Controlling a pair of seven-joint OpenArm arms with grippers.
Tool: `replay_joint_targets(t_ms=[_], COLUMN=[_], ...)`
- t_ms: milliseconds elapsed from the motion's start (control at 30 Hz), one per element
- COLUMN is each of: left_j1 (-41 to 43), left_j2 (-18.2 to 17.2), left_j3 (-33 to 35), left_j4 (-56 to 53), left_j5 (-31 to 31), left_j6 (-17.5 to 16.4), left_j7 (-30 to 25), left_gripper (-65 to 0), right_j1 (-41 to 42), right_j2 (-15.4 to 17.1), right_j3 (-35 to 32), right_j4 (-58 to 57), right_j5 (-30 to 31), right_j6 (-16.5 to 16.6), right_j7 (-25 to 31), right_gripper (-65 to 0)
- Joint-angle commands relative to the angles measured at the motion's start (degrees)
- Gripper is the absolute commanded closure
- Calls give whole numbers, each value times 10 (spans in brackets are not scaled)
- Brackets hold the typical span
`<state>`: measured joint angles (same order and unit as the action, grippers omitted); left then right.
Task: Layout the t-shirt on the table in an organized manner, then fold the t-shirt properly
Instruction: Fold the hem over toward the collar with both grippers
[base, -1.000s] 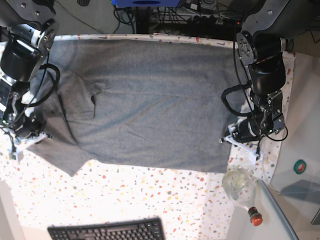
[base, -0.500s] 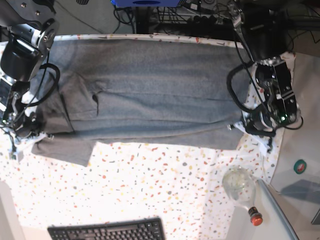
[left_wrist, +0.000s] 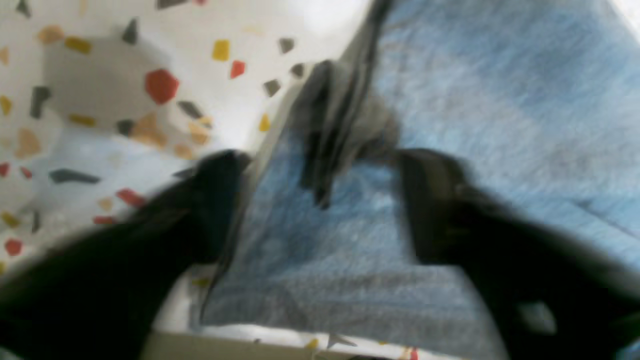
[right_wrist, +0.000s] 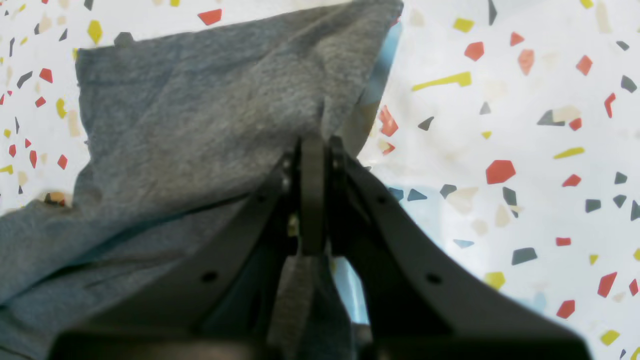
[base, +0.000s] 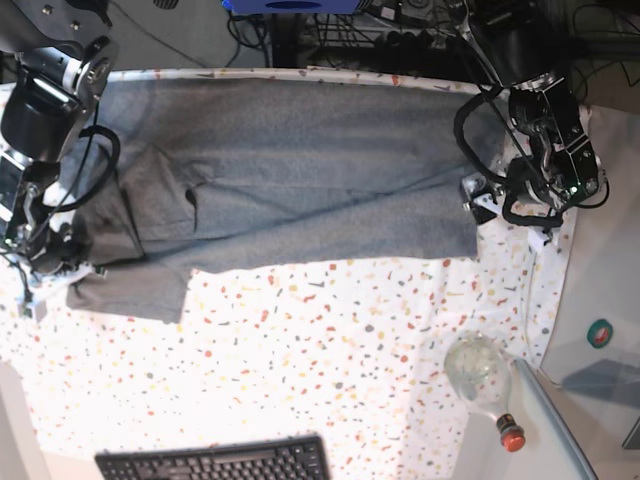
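Matt heather-grey knit t-shirt (base: 300, 170) on smooth speckled white table (base: 330, 370) cloth.

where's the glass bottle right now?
In the base view the glass bottle lies on its side at the lower right, on the table near its right edge, below the left hand and clear of the t-shirt.

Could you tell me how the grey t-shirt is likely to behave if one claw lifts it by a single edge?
The t-shirt will probably hang limp: the pinched sleeve in the right claw already bunches into soft folds. It looks light, a thin knit lying flat on the table. It may drag rather than slide cleanly, since its doubled layers wrinkle near the left claw.
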<state>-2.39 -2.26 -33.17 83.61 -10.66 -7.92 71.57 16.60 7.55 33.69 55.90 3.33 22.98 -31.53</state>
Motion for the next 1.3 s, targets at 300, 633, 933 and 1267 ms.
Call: replay_joint_targets(t_ms=[300, 633, 933, 1267], left_j1=[-70, -115, -124, -206], left_j2=[-34, -52, -46, -41], left_j3=[28, 97, 97, 116], left_j4=[-83, -233, -269, -284], left_j5=[-4, -4, -4, -4], left_j6=[-4, -3, -3, -3], left_j7=[-138, -224, -265, -276], left_gripper=[-650, -635, -151, 0], right_j1=[15, 15, 15, 39], right_j2=[8, 8, 8, 28], right_j3=[0, 0, 0, -104], right_j4=[11, 11, 8, -43], right_j5=[5, 5, 5, 5], right_j6=[0, 0, 0, 0], right_j7=[12, 12, 17, 115], right_gripper=[0, 0, 0, 0])
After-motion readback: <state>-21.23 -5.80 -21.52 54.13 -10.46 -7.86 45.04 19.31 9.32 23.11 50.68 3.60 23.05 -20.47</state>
